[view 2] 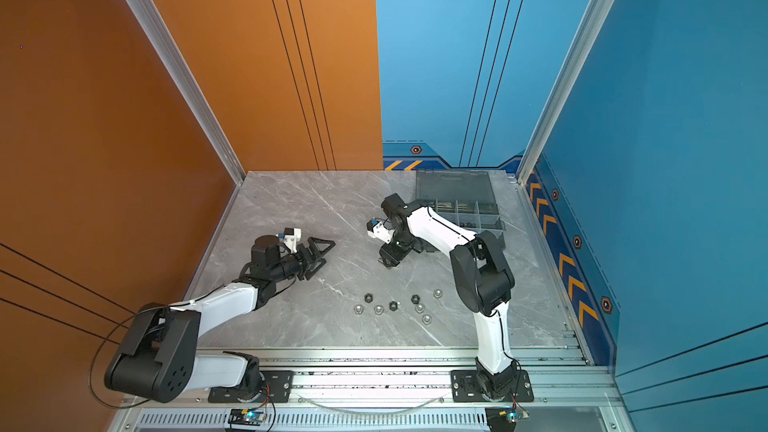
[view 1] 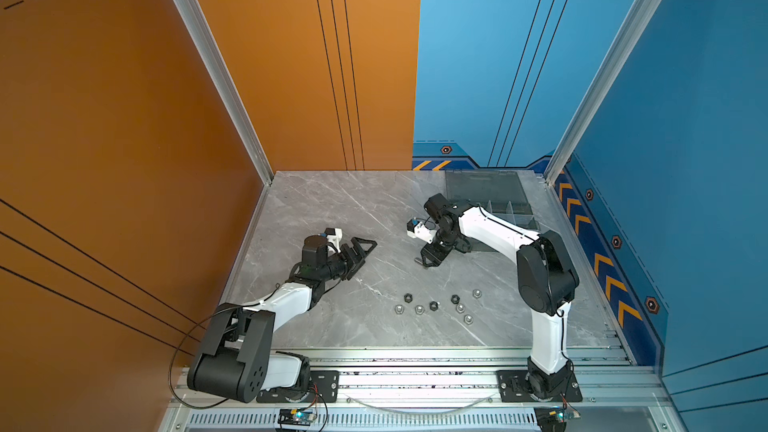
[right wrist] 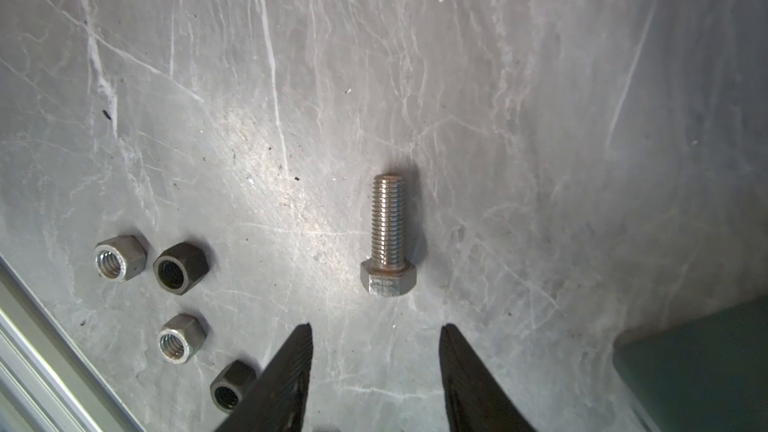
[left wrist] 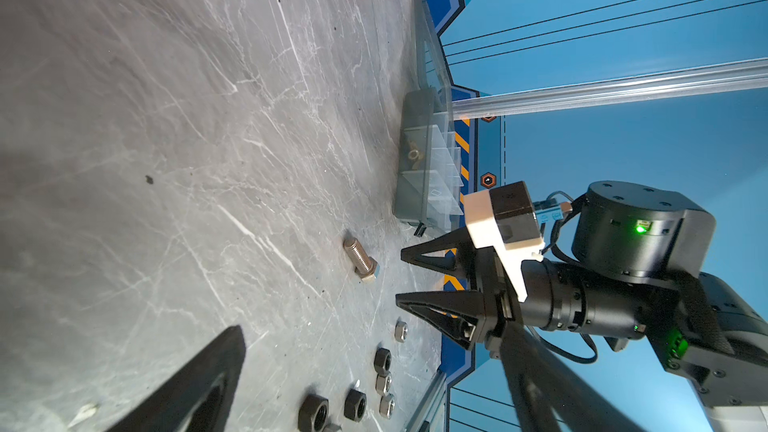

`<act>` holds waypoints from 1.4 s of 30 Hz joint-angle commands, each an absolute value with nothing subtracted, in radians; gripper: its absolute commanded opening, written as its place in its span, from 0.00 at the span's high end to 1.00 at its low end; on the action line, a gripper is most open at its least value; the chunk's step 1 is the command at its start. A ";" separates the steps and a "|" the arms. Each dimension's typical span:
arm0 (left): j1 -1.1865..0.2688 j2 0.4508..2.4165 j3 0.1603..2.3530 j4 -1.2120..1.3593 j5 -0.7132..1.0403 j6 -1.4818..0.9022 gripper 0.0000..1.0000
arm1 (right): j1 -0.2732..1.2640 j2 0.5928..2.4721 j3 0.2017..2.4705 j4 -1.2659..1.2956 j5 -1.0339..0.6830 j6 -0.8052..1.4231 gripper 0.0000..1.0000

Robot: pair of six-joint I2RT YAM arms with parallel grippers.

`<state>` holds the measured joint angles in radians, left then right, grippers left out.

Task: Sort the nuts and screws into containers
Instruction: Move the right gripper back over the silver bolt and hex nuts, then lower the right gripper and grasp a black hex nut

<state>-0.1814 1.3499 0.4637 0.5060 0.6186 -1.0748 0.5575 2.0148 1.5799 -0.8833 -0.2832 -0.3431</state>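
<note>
I am hovering my right gripper (right wrist: 377, 328), jaws apart and empty, just short of the silver screw (right wrist: 388, 234), which is lying flat on the table (right wrist: 540, 76), head toward me and shaft pointing away, in line with my gap and well apart from the left gripper (view 1: 365, 253).

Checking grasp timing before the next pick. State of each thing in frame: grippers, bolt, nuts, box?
right gripper: jaws open, empty, just short of the bolt's head
left gripper: jaws open, empty
bolt: lying on its side on the table, not gripped
nuts: eight loose on the table, unsorted
box: lid open and laid back; brass nuts in one compartment
</note>
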 commanded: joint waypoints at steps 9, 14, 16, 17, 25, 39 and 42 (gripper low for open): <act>-0.164 1.339 0.447 0.514 0.630 -1.072 0.02 | 0.576 2.124 1.612 -0.869 -0.269 -0.322 0.49; -0.163 1.340 0.446 0.514 0.630 -1.071 0.02 | 0.579 2.129 1.611 -0.870 -0.266 -0.319 0.49; -0.162 1.339 0.446 0.514 0.629 -1.071 0.02 | 0.578 2.125 1.608 -0.871 -0.263 -0.318 0.49; -0.163 1.339 0.447 0.514 0.629 -1.071 0.02 | 0.580 2.121 1.608 -0.870 -0.260 -0.316 0.49; -0.162 1.337 0.448 0.514 0.629 -1.074 0.02 | 0.575 2.036 1.591 -0.871 -0.259 -0.286 0.47; -0.158 1.347 0.454 0.514 0.637 -1.067 0.02 | 0.604 1.791 1.442 -0.876 -0.322 -0.228 0.46; -0.157 1.347 0.450 0.514 0.635 -1.066 0.02 | 0.640 1.785 1.436 -0.867 -0.314 -0.190 0.45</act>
<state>-0.1669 1.3499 0.4591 0.5060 0.6186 -1.0744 0.6056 1.8004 1.4521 -0.8631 -0.2928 -0.2394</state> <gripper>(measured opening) 0.976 0.542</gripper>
